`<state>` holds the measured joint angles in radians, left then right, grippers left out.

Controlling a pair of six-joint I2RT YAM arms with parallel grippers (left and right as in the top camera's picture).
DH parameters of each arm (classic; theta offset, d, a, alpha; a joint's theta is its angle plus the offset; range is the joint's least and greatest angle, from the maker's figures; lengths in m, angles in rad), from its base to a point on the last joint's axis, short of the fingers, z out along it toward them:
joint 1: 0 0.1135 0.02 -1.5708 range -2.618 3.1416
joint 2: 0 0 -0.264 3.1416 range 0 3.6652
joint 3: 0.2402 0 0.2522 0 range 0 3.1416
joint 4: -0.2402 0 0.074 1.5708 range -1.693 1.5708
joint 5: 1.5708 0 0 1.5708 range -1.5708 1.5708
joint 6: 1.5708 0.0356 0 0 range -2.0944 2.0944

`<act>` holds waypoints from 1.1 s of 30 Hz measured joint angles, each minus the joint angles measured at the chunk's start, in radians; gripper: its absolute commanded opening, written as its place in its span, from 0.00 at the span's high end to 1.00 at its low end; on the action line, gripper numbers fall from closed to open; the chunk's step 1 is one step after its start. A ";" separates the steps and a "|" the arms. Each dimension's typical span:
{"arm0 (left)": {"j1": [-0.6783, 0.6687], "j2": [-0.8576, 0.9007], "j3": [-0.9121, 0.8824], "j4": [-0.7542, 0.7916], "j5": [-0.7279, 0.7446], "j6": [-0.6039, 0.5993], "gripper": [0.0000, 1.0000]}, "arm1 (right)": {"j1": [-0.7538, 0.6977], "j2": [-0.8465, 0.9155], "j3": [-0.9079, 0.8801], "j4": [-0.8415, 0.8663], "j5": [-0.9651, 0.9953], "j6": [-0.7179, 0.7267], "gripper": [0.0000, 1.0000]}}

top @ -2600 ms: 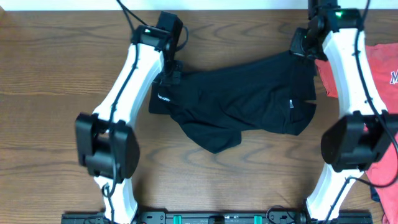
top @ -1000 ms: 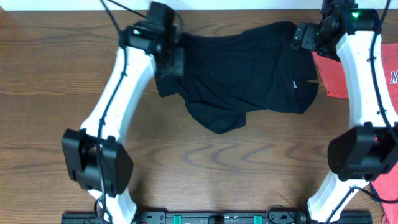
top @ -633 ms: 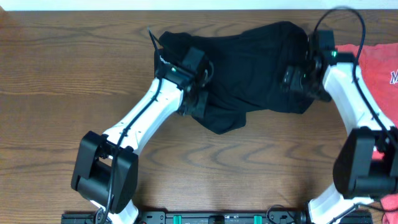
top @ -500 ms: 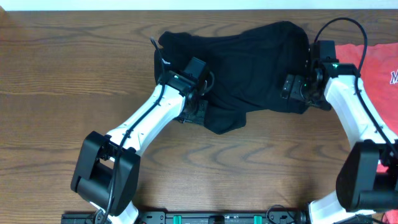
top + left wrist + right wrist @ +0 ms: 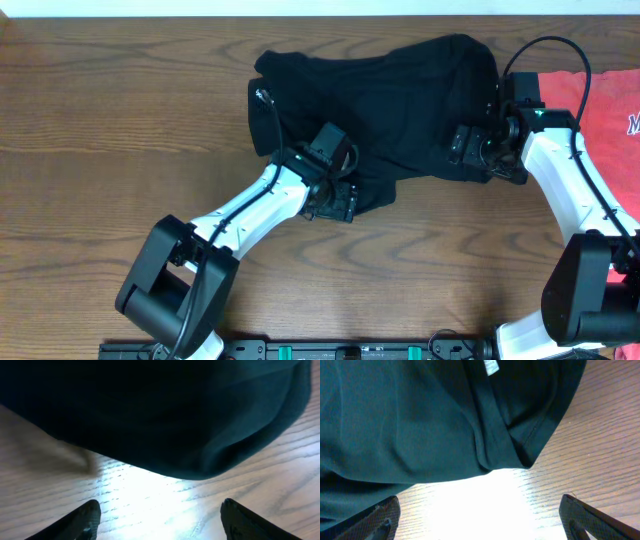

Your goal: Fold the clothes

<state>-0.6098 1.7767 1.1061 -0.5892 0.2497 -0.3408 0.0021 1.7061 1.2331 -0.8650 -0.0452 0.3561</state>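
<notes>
Barely started: black clothes (image 5: 400, 100) bunched on desk (image 5: 100, 150), no clean fold yet; left claw (image 5: 159, 521) and right claw (image 5: 482, 517) both apart, gripping nothing.

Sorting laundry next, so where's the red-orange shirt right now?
In the overhead view, the red-orange shirt lies at the far right, outside the right arm, near the black garment.

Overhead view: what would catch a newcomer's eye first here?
A crumpled black garment sprawls across the far middle of the table. The left pincer and right pincer sit open and empty at its near edge. A red shirt lies at the right edge.
</notes>
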 measured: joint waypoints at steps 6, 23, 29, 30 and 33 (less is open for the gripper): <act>0.000 0.024 -0.008 0.060 0.013 -0.026 0.07 | 0.032 0.000 0.000 0.003 -0.008 0.000 0.01; 0.005 0.137 0.010 0.171 0.081 -0.126 0.94 | 0.082 0.000 0.000 -0.005 -0.012 0.000 0.01; 0.008 0.123 0.029 -0.026 0.009 -0.123 0.94 | 0.082 0.000 0.000 -0.005 -0.012 0.000 0.01; 0.010 0.120 0.029 -0.060 -0.011 -0.122 0.94 | 0.082 0.000 0.000 -0.006 -0.011 0.000 0.01; 0.020 0.111 0.027 -0.157 -0.090 -0.118 0.94 | 0.082 0.000 0.000 -0.009 -0.011 -0.001 0.01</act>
<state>-0.5900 1.8874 1.1336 -0.7464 0.1596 -0.4591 0.0837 1.7061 1.2327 -0.8738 -0.0559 0.3553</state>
